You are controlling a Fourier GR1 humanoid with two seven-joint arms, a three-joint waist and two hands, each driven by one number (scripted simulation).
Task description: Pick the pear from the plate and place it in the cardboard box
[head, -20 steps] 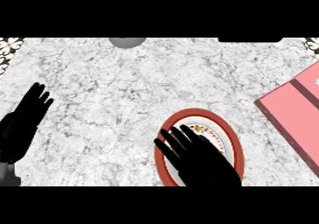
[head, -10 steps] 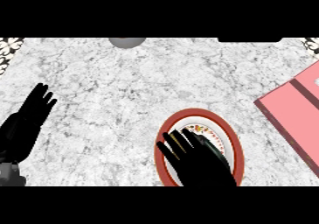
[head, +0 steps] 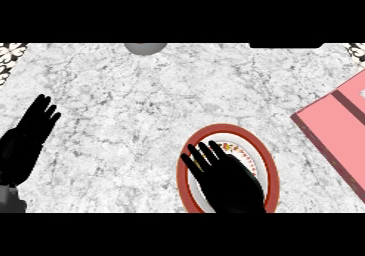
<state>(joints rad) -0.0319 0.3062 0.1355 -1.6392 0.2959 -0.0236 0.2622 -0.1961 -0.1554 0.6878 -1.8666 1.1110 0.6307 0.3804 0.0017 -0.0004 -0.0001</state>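
Observation:
A white plate with a red rim (head: 268, 159) lies on the marble counter at the lower middle-right. My right hand (head: 225, 181) lies over it with straight fingers pointing up-left, covering most of the plate's inside. A sliver of the pear shows between the fingers; a small patterned patch shows beside the fingers. The pink box (head: 346, 131) sits at the right edge, partly out of view. My left hand (head: 28, 135) rests open at the left edge, fingers up.
A grey round object (head: 145, 47) sits at the counter's far edge, top middle. Patterned tiles (head: 8, 55) show at the top corners. Bare marble spreads between the left hand and the plate.
My right hand has moved slightly up and forward over the plate. My left hand has shifted slightly leftward at the left edge.

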